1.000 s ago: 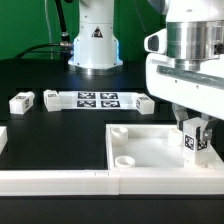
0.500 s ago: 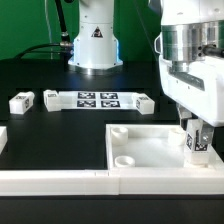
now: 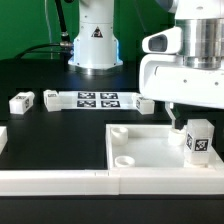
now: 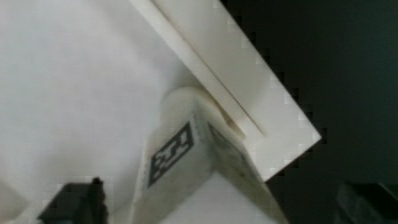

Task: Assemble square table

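The white square tabletop [image 3: 150, 152] lies at the front on the exterior view's right, with a round socket [image 3: 125, 160] near its front corner. One white tagged leg [image 3: 199, 138] stands upright in its front right corner, free of any grip. My gripper [image 3: 195, 116] hangs just above that leg, open, with one finger [image 3: 172, 119] showing beside it. In the wrist view the leg [image 4: 180, 152] with its tag sits against the tabletop's raised rim [image 4: 228, 70]. My gripper [image 4: 222, 206] shows two dark fingertips spread wide on either side of the leg.
Three loose legs [image 3: 22, 101] [image 3: 52, 98] [image 3: 144, 102] lie at the back around the marker board [image 3: 98, 99]. A long white border rail [image 3: 50, 181] runs along the front. Another white piece [image 3: 2, 136] shows at the left edge. The arm's base [image 3: 95, 40] stands behind.
The gripper opened and let go of the leg. The leg stays standing in the tabletop's corner.
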